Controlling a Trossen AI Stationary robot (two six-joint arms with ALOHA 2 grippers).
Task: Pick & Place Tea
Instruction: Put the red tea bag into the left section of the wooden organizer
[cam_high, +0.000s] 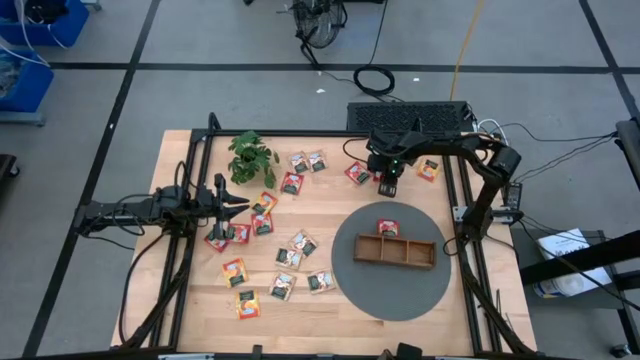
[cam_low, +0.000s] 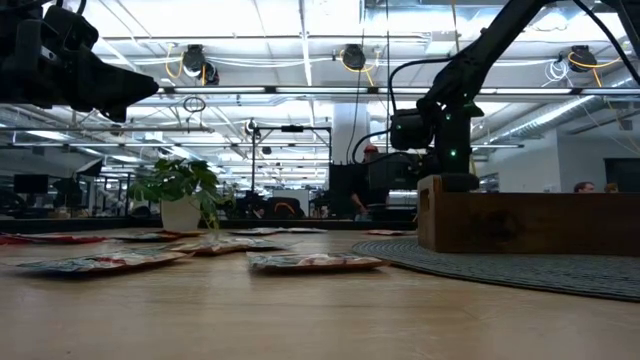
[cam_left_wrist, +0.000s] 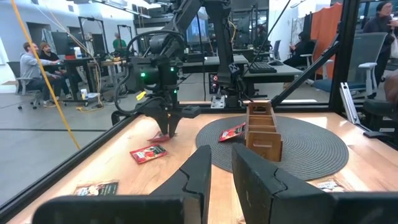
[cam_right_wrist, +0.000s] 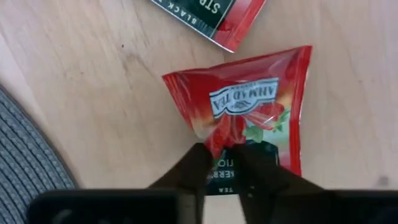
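Several flat tea sachets, red, orange and green-white, lie scattered on the wooden table (cam_high: 200, 300). My right gripper (cam_high: 388, 184) points down near the far edge and is shut on a red sachet (cam_right_wrist: 255, 106). Another red sachet (cam_high: 357, 173) lies just beside it. The brown wooden tray (cam_high: 395, 251) stands on a round grey mat (cam_high: 400, 295), with one red sachet (cam_high: 388, 228) on the mat at its far side. My left gripper (cam_high: 243, 203) hangs level over the left sachets, slightly open and empty. My right gripper pinches the red sachet between its two fingers at the middle of its printed face (cam_right_wrist: 227, 134), where the foil is puckered up into a ridge. The fingers come from above, pointing down. The sachet lies on the wood, its sides drawn inward toward the fingers.
A small potted plant (cam_high: 250, 157) stands at the far left. An orange sachet (cam_high: 429, 169) lies to the right of my right gripper. Black frame rails (cam_high: 300, 133) run along the table's edges. People sit at desks in the room beyond.
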